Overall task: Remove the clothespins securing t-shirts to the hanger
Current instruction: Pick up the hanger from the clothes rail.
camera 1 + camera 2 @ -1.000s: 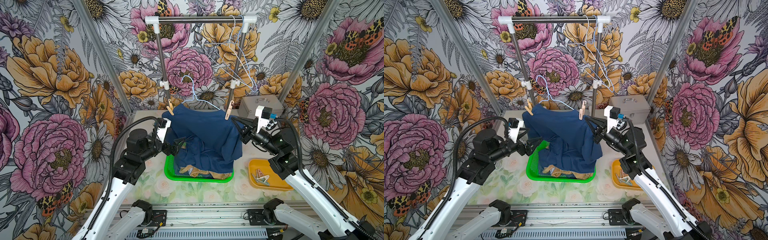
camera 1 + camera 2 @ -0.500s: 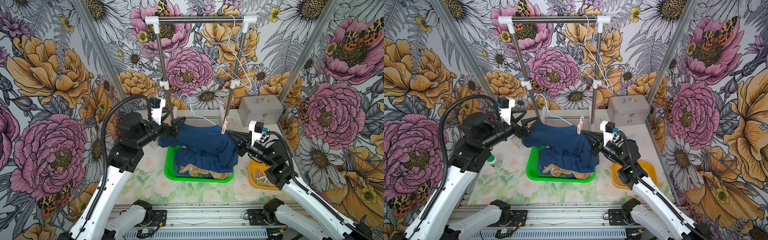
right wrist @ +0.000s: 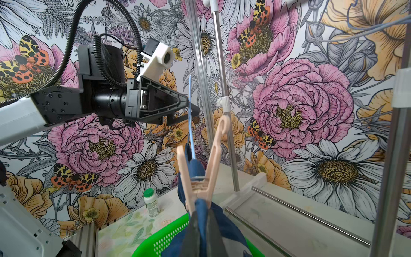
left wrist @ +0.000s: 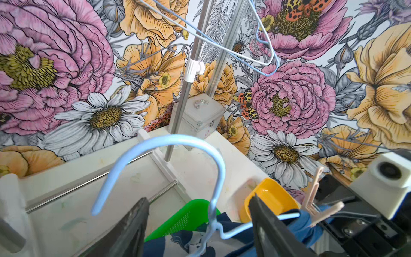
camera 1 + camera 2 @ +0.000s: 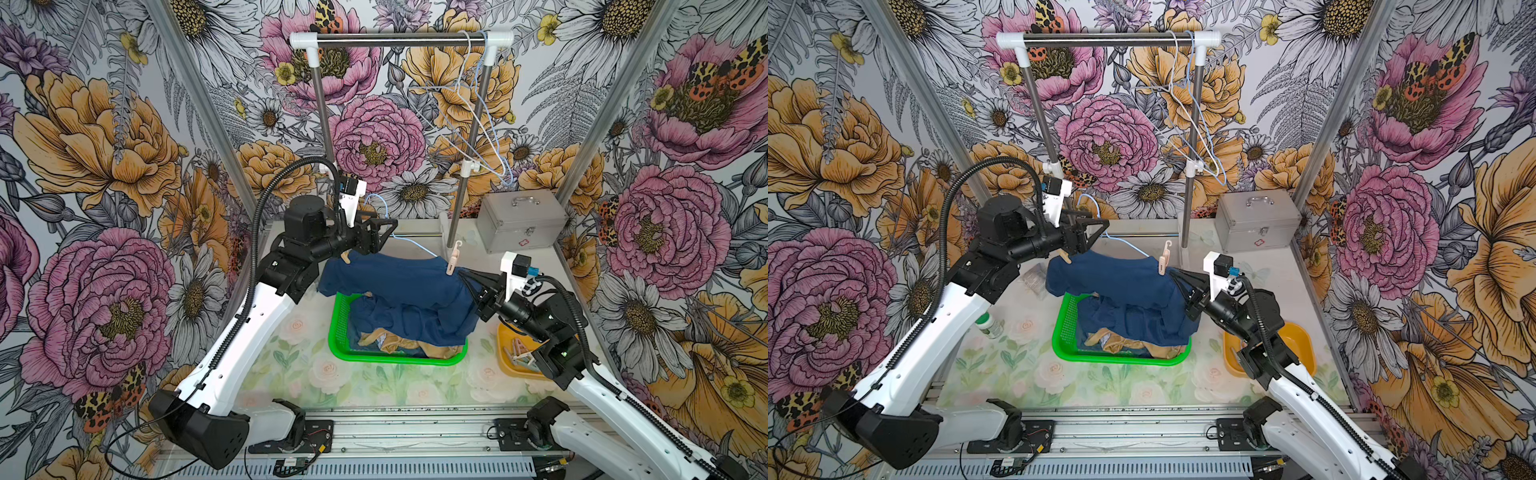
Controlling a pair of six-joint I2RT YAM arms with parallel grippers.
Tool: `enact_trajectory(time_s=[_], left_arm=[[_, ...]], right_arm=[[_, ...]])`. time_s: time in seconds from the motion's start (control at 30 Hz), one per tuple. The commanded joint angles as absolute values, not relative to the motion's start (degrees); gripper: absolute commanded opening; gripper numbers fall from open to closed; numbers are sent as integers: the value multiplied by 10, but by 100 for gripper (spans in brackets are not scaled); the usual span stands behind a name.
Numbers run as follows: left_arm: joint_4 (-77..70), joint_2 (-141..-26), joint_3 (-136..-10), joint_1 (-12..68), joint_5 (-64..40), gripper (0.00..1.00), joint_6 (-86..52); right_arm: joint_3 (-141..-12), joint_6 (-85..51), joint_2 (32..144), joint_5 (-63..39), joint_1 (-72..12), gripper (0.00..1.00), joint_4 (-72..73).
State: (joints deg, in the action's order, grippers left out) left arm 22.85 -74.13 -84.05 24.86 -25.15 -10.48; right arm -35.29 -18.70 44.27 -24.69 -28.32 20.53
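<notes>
A navy t-shirt (image 5: 399, 286) hangs on a light blue wire hanger (image 4: 178, 149) over the green basket (image 5: 395, 360). A peach clothespin (image 5: 453, 262) (image 3: 204, 164) pins its right shoulder, and another clothespin (image 5: 1065, 257) shows at its left shoulder. My right gripper (image 3: 201, 214) is shut on the navy cloth just below the peach clothespin. My left gripper (image 4: 199, 198) is open, its jaws standing on either side of the hanger's twisted neck without touching it. A tan t-shirt (image 5: 399, 345) lies crumpled in the basket under the navy one.
A yellow tub (image 5: 515, 353) holding loose clothespins sits by the right arm. A metal case (image 5: 519, 220) stands at the back right. The rack (image 5: 399, 38) carries bare wire hangers (image 5: 478, 116). A small green-capped bottle (image 5: 988, 326) stands left of the basket.
The hanger and navy t-shirt have come down toward the basket with the right gripper. My left arm rose from the shirt's left side to the hanger's neck, and its jaws have narrowed.
</notes>
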Motion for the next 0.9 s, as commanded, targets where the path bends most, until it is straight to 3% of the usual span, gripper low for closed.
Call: enact_trajectory(time_s=[0.0,0.27,0.4,0.6,0.73,0.77,0.87], left_arm=[[213,-745,-859,260,-260,62,-108],[209,-747,-850,267,-249,37,-119],[210,-745,-848,267,-247,31,-119],[210,-745,-848,266,-247,2,-106],[210,-744,-846,261,-253,0,-87],[210,-741,-845,260,-255,0,-79],[210,-732,-835,250,-264,0,-47]], right_arm=[[-354,-169,432,-237,-288,0,219],[-353,-162,435,-231,-288,0,219],[-351,-161,438,-233,-288,0,218],[-359,-153,445,-243,-288,0,200],[-374,-143,453,-254,-288,0,152],[-376,-142,454,-255,-288,1,142],[-387,-133,449,-254,-289,25,95]])
